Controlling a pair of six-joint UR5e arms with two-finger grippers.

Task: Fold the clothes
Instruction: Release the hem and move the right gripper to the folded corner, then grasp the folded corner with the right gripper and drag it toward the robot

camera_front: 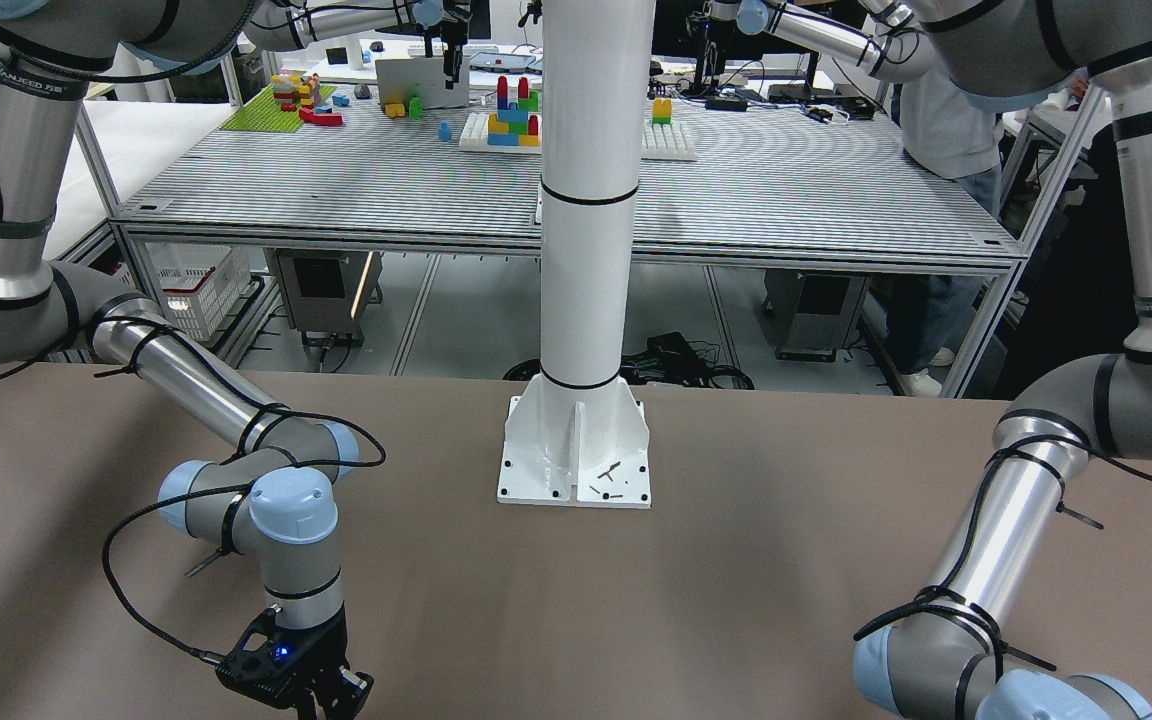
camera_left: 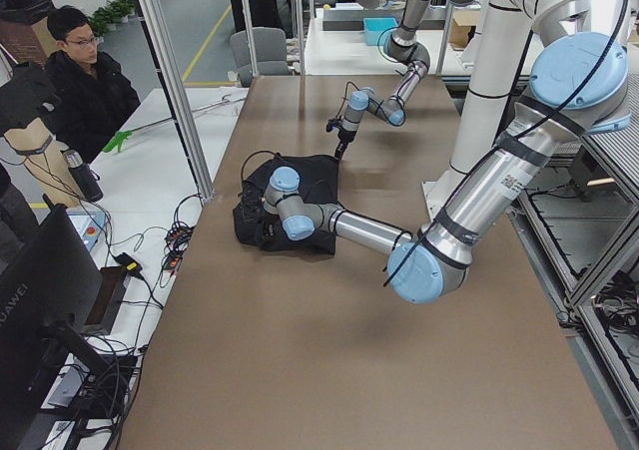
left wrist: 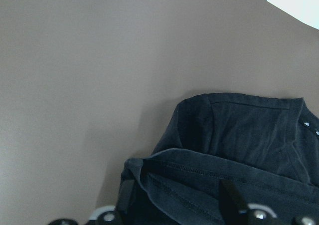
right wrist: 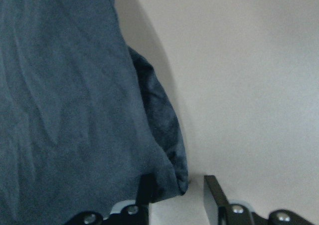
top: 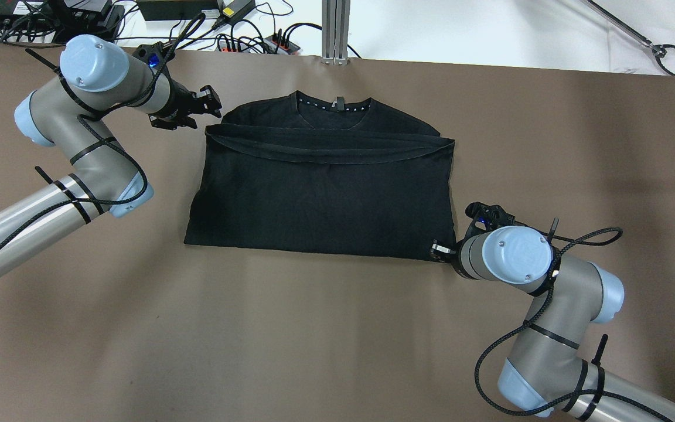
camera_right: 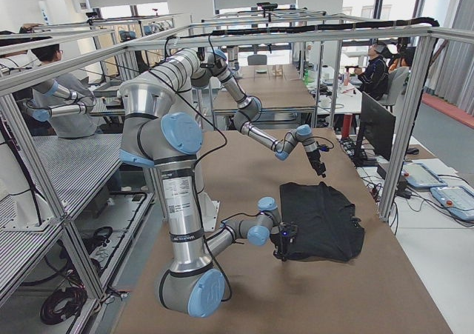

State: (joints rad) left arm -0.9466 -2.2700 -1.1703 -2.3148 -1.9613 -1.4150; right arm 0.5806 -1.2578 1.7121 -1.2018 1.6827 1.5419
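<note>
The clothes (top: 326,193) are one black garment lying flat on the brown table cloth, its lower part folded up to a hem line just below the collar. My left gripper (top: 214,107) sits at the garment's far left corner. In the left wrist view it (left wrist: 179,201) is open, with the folded hem (left wrist: 199,177) lying between its fingers. At the near right corner is my right gripper (top: 438,249). The right wrist view shows it (right wrist: 179,195) open, with the garment's corner (right wrist: 167,165) between the fingers and a gap beside one finger (right wrist: 214,197).
A white pillar (camera_front: 581,200) on a base plate (camera_front: 576,455) stands on the brown table cloth (top: 326,328). Cables and power strips (top: 244,35) lie past the far edge. A person (camera_left: 85,81) sits beyond the table's side. Aluminium frame posts (camera_right: 404,127) border the table.
</note>
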